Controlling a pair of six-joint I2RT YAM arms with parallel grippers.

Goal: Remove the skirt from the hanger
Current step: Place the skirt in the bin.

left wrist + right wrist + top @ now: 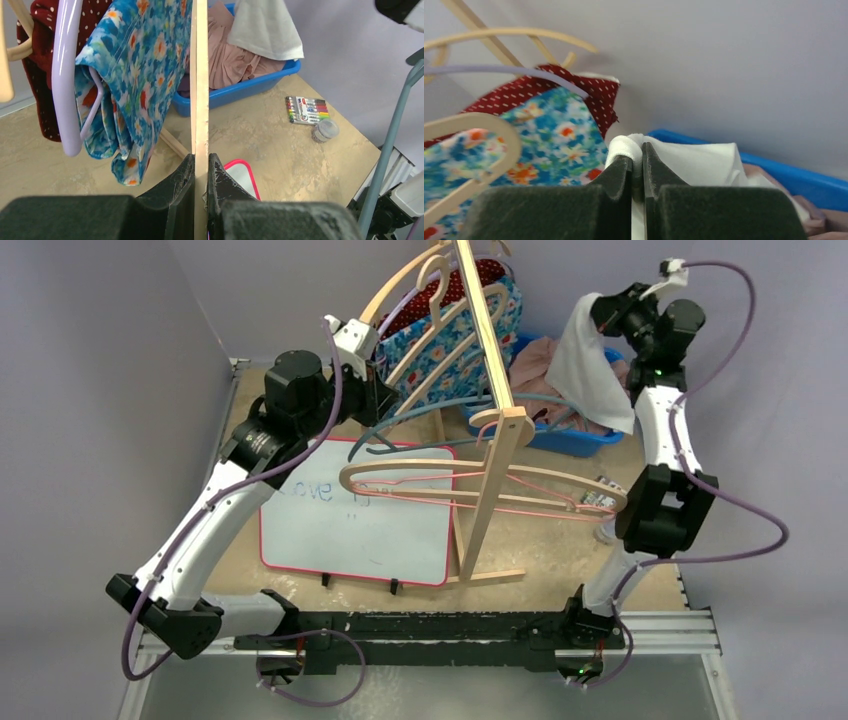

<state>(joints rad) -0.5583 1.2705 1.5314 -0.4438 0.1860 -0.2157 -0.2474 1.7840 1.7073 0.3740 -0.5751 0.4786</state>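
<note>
In the upper right of the top view, the right gripper (606, 312) is clenched on the white skirt (590, 365). Its hem hangs over the blue bin's (575, 443) rim, apart from the floral garment (452, 340). At upper centre-left, the left gripper (200, 166) clamps a wooden hanger.

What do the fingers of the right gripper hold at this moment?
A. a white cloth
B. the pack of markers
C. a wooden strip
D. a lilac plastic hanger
A: in the right wrist view the right gripper has its fingers closed on a fold of the white cloth; the wooden strip is clamped in the left gripper instead.
</note>
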